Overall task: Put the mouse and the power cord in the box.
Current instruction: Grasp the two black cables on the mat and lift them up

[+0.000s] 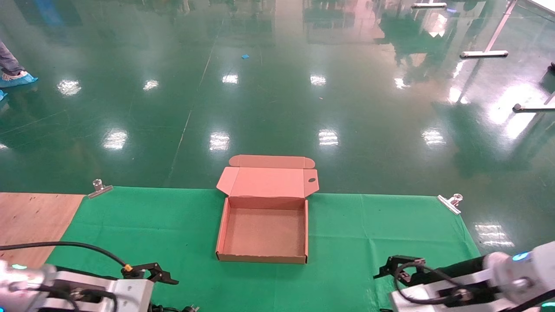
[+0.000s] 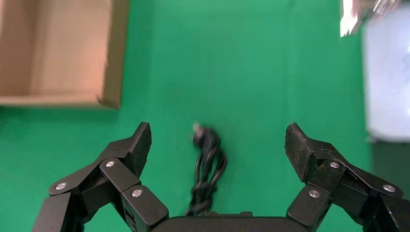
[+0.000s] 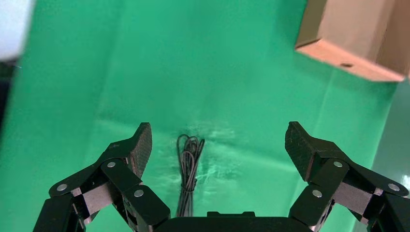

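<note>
Shallow square corrugated-cardboard box [image 1: 262, 232] seen mid-table on wrinkled green cloth [image 1: 368, 234], hinged lid folded back, small oval hole in one side flap; interior bare. Left gripper [image 2: 217, 145] held low at near left table edge, jaws spread wide, nothing gripped; bundled thin black power cord [image 2: 207, 166] with chunky plug end lies on cloth between fingers. Right gripper [image 3: 218, 145] at near right edge, jaws likewise wide, empty; thin looped black cable [image 3: 188, 166] seen below it. Mouse not visible.
</note>
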`<state>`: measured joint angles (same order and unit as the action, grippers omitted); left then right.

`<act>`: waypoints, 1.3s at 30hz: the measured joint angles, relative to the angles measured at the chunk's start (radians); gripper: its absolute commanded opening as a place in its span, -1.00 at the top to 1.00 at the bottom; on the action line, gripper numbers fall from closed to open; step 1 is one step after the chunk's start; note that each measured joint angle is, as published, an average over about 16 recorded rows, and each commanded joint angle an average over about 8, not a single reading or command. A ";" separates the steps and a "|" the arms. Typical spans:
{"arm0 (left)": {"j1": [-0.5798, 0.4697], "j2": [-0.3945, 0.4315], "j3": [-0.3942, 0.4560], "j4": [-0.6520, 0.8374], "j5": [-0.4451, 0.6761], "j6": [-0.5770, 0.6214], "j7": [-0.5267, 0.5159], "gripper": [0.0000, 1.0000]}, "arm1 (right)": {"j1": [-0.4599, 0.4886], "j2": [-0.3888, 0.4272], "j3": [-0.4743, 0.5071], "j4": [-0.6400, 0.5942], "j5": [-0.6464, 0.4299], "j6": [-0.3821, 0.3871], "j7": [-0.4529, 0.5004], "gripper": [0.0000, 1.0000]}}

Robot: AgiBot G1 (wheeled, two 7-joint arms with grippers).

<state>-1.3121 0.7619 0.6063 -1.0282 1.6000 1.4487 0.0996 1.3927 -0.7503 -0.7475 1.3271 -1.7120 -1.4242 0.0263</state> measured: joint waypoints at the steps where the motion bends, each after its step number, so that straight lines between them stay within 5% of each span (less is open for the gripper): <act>1: -0.007 0.014 0.012 0.021 0.028 -0.010 0.015 -1.00 | -0.005 -0.008 -0.009 -0.006 -0.029 0.018 -0.008 -1.00; 15: -0.073 0.163 0.114 0.321 0.257 -0.150 0.206 -1.00 | -0.033 -0.136 -0.093 -0.247 -0.265 0.197 -0.156 -1.00; 34: -0.125 0.237 0.107 0.570 0.240 -0.182 0.354 -1.00 | 0.006 -0.246 -0.091 -0.655 -0.227 0.264 -0.383 -0.98; 35: -0.126 0.238 0.105 0.578 0.238 -0.181 0.360 -0.99 | 0.008 -0.248 -0.090 -0.667 -0.222 0.264 -0.393 -0.85; 39: -0.134 0.241 0.102 0.606 0.231 -0.180 0.382 0.01 | 0.016 -0.255 -0.084 -0.712 -0.205 0.260 -0.427 0.15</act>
<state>-1.4460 1.0026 0.7084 -0.4217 1.8311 1.2685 0.4816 1.4082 -1.0055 -0.8314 0.6154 -1.9169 -1.1638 -0.4004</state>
